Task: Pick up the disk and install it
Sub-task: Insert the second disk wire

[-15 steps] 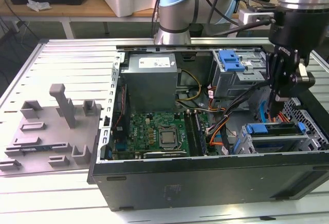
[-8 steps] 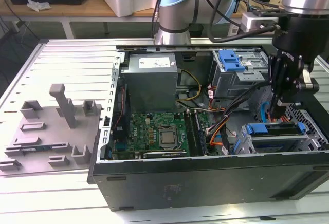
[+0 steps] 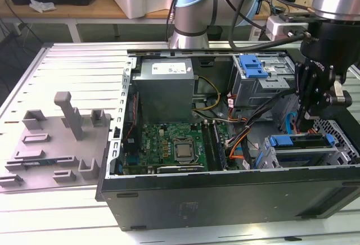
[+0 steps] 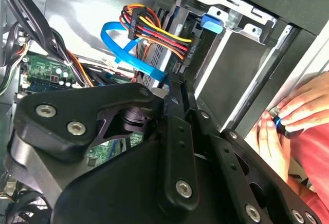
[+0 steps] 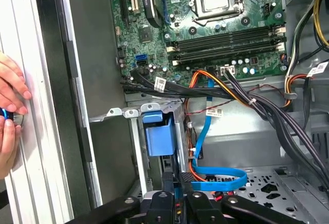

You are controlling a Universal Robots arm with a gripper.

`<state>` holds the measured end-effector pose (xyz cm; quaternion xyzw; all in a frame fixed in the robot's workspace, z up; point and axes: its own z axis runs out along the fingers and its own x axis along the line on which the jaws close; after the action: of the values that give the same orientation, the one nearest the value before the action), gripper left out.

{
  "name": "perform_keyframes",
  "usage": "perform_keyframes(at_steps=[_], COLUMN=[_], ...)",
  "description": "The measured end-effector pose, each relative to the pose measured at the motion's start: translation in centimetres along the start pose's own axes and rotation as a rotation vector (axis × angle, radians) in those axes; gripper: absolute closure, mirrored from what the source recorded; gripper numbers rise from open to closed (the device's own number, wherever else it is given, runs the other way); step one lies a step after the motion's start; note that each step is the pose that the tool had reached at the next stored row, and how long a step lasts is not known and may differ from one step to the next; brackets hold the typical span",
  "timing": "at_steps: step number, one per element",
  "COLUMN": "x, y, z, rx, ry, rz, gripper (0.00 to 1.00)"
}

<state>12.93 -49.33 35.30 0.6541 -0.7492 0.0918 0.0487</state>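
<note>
Where gripper (image 3: 308, 122) dips into case, blue-framed disk (image 3: 301, 141) sits in bay; grip state unclear

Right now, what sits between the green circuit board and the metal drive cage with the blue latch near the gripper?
In the exterior view, a bundle of orange and black cables lies between the green circuit board and the drive cage below the gripper.
</note>
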Motion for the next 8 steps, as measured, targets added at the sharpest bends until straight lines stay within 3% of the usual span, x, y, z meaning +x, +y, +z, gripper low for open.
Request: perform_keyframes(at_steps=[7, 8], x=[0.11, 0.28], y=[-0.02, -0.04], z=[0.03, 0.06], rx=[-0.0008, -0.0014], ry=[-0.0003, -0.0045], rz=[0.0, 0.0], gripper=[0.84, 0.84])
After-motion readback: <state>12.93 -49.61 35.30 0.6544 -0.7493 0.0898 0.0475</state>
